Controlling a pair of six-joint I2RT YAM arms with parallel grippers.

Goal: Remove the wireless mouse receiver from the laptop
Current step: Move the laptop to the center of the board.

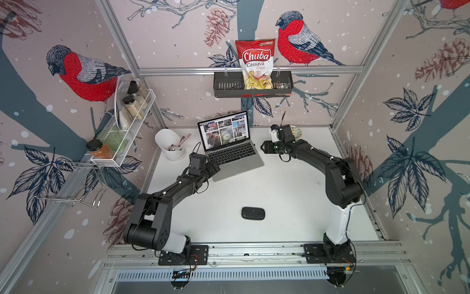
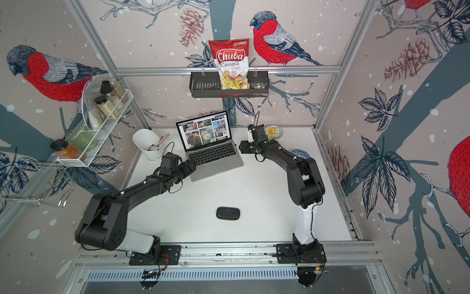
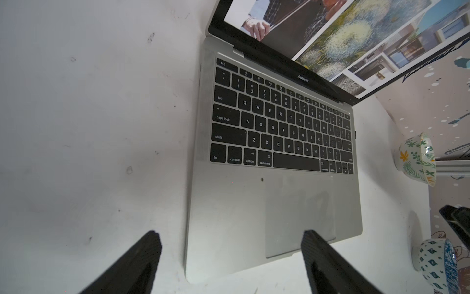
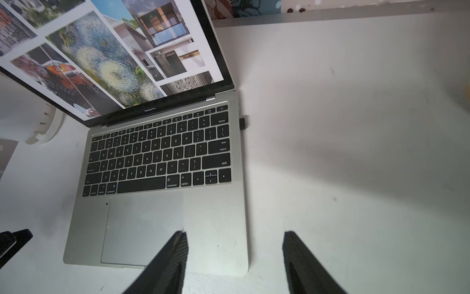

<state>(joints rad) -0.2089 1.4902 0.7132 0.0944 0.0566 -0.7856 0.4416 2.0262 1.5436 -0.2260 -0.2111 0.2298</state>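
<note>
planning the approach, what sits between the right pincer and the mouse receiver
Nothing loose. In the right wrist view, only the laptop's own right edge and bare white table lie between the open right pincer and the wireless mouse receiver.

left arm [image 1: 175, 187], right arm [image 1: 312, 154] — jaws apart

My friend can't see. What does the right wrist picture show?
A tiny black stub of a mouse receiver sticks out of the side of an open silver-grey laptop with black keys, near its delete key. The black right gripper stands open and empty over the laptop's near corner and the white table.
</note>
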